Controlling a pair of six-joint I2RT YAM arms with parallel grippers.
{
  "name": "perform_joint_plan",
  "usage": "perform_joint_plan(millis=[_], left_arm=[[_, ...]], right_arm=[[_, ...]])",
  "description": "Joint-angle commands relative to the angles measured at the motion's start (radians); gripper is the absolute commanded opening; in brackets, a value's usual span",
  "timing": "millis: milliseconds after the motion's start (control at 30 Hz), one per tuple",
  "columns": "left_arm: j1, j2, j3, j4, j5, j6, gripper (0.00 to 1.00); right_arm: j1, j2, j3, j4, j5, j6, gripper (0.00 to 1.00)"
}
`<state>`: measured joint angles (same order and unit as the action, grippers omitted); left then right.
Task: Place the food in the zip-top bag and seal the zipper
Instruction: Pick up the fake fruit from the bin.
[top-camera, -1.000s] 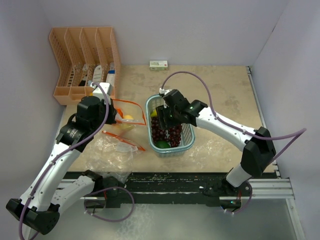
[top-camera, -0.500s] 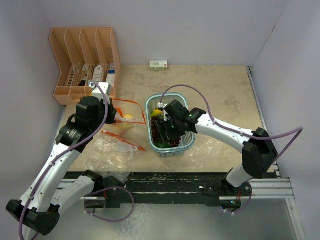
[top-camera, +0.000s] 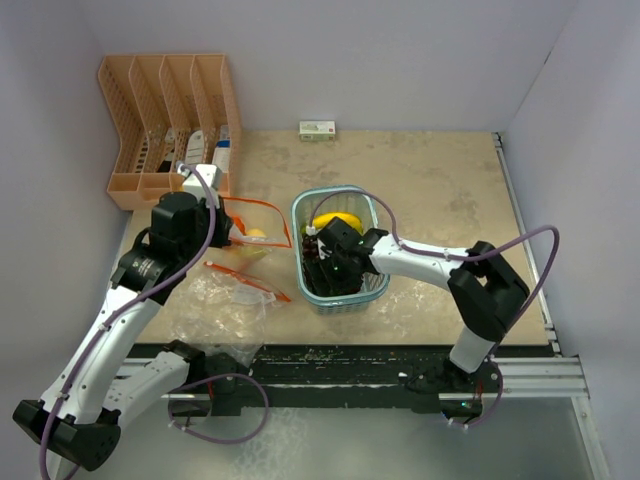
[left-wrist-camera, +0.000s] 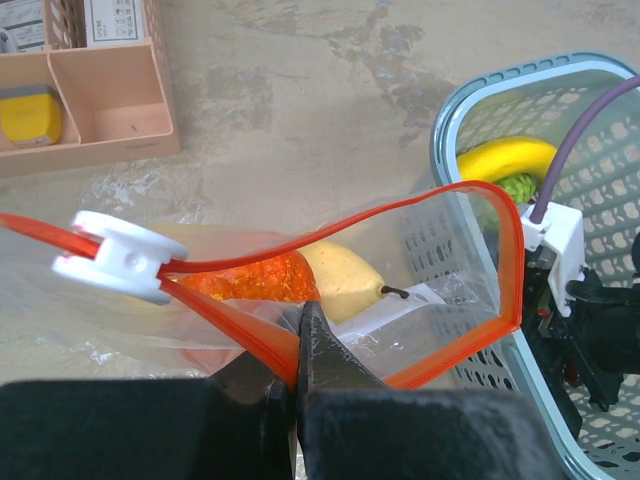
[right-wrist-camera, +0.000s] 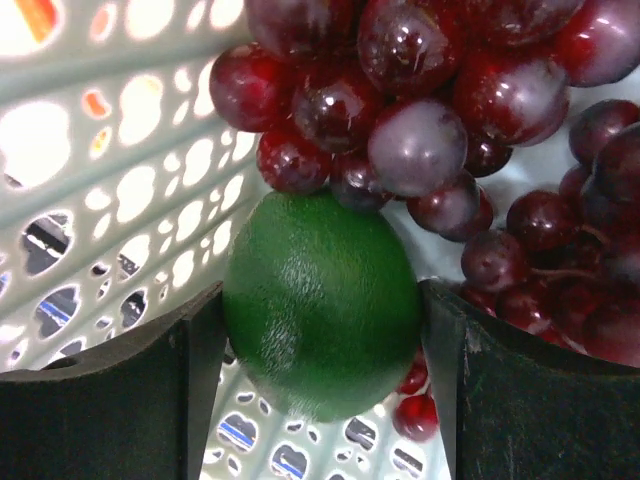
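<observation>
The clear zip-top bag (top-camera: 235, 290) lies left of the light blue mesh basket (top-camera: 340, 192). My left gripper (top-camera: 232, 232) is shut on the near side of its orange-red zipper strip (left-wrist-camera: 420, 200) and holds the mouth open; it also shows in the left wrist view (left-wrist-camera: 297, 340). A yellow fruit (left-wrist-camera: 340, 280) and an orange piece (left-wrist-camera: 250, 280) lie inside the bag. A white slider (left-wrist-camera: 115, 257) sits on the strip. My right gripper (top-camera: 325, 275) is down in the basket; its jaws press both sides of a green round fruit (right-wrist-camera: 320, 300) beside the dark red grapes (right-wrist-camera: 420, 90). A yellow fruit (top-camera: 335, 220) lies at the basket's far end.
A peach-coloured divided organizer (top-camera: 170, 110) stands at the back left. A small white-green box (top-camera: 318, 129) lies by the back wall. The basket's mesh wall (right-wrist-camera: 120, 180) is close on the right gripper's left side. Walls close off three sides of the table.
My right gripper has moved toward the basket's near end and dropped around the green fruit, uncovering the yellow fruit. The left arm and bag have not moved.
</observation>
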<state>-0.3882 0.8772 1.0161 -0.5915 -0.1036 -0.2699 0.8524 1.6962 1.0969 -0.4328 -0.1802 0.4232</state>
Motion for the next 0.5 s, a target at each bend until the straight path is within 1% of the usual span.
perform_joint_plan(millis=[0,67,133,167,267,333,400,467], left_arm=[[0.011,-0.003,-0.003,0.068,0.016,-0.003,0.00],[0.013,-0.006,-0.006,0.067,0.016,-0.003,0.00],[0.015,-0.007,-0.007,0.067,0.017,-0.004,0.00],[0.014,-0.007,-0.007,0.067,0.018,-0.005,0.00],[0.018,-0.006,-0.007,0.067,0.018,-0.004,0.00],[0.018,-0.006,-0.007,0.068,0.019,-0.005,0.00],[0.019,-0.006,-0.006,0.068,0.017,-0.004,0.00],[0.020,-0.009,-0.004,0.067,0.014,-0.005,0.00]], right_arm=[[0.000,0.028,-0.014,0.039,-0.016,0.005,0.76],[0.000,0.044,-0.014,0.045,-0.016,0.006,0.75],[0.000,0.052,-0.018,0.052,-0.014,0.005,0.70],[0.000,0.052,-0.018,0.055,-0.015,0.003,0.66],[0.000,0.039,-0.016,0.049,-0.017,0.003,0.46],[0.000,0.017,-0.003,0.026,-0.023,0.002,0.35],[0.000,-0.016,0.019,-0.001,-0.034,0.005,0.28],[0.000,-0.055,0.054,-0.036,-0.030,0.005,0.23]])
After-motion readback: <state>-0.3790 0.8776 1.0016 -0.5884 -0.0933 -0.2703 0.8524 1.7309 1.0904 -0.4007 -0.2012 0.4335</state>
